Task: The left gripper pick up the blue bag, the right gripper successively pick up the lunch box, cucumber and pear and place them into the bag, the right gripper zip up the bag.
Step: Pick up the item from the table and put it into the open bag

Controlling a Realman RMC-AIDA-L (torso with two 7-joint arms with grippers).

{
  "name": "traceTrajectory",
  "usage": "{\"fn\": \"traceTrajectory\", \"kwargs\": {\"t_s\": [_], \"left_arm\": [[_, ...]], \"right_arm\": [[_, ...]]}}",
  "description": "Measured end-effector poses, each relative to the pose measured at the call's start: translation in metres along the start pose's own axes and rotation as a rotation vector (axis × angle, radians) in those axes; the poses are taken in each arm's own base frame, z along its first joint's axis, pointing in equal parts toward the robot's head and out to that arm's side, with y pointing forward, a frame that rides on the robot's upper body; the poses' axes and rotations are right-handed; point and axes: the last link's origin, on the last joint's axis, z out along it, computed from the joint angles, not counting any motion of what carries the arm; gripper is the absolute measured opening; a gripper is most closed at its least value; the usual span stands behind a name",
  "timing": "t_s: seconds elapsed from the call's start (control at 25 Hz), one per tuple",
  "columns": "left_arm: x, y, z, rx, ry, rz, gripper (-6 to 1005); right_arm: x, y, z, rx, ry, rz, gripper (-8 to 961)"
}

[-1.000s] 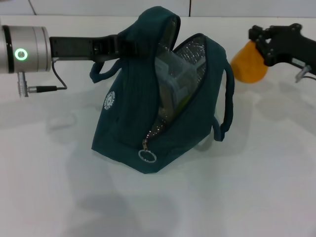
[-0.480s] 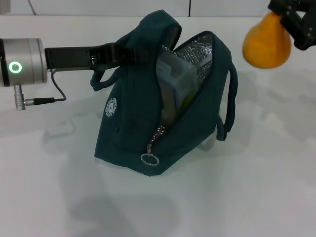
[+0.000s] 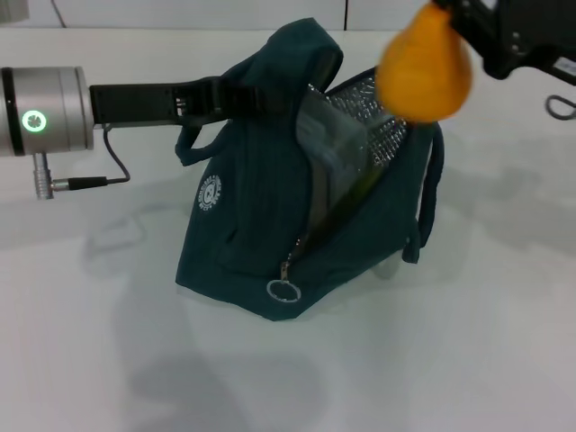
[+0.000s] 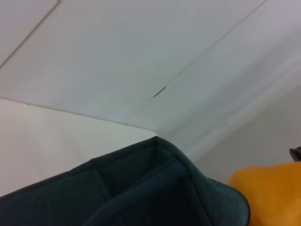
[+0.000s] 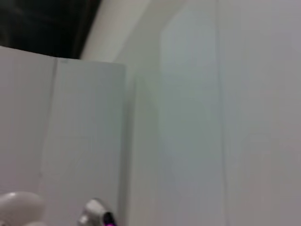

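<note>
The dark blue bag [image 3: 256, 216] stands on the white table with its zip open and its silver lining showing. My left gripper [image 3: 245, 94] is shut on the bag's top flap, holding it up. A clear lunch box [image 3: 331, 144] stands upright inside the opening. The cucumber is hidden. My right gripper [image 3: 459, 22] is shut on the top of the orange-yellow pear [image 3: 423, 72], which hangs just above the bag's open mouth. The left wrist view shows the bag's rim [image 4: 155, 183] and the pear [image 4: 275, 193] beside it. The right wrist view shows mostly walls.
The zip's ring pull [image 3: 282, 290] hangs at the bag's lower front. A carry strap [image 3: 434, 193] droops down the bag's right side. A cable [image 3: 90, 183] loops under my left wrist. The white table [image 3: 468, 342] spreads all around the bag.
My right gripper has lifted the pear from the table at the right and carried it left, over the bag's opening. The bag and the left gripper have barely shifted.
</note>
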Motion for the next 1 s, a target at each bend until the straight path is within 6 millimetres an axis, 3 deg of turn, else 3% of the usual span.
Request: {"fn": "traceTrajectory", "kwargs": {"t_s": [0.44, 1.0], "left_arm": [[0.004, 0.004, 0.007, -0.024, 0.006, 0.030, 61], [0.006, 0.002, 0.005, -0.010, 0.024, 0.030, 61]], "right_arm": [[0.009, 0.012, 0.036, -0.113, 0.044, 0.020, 38], [0.043, 0.037, 0.042, -0.202, 0.198, 0.025, 38]]}}
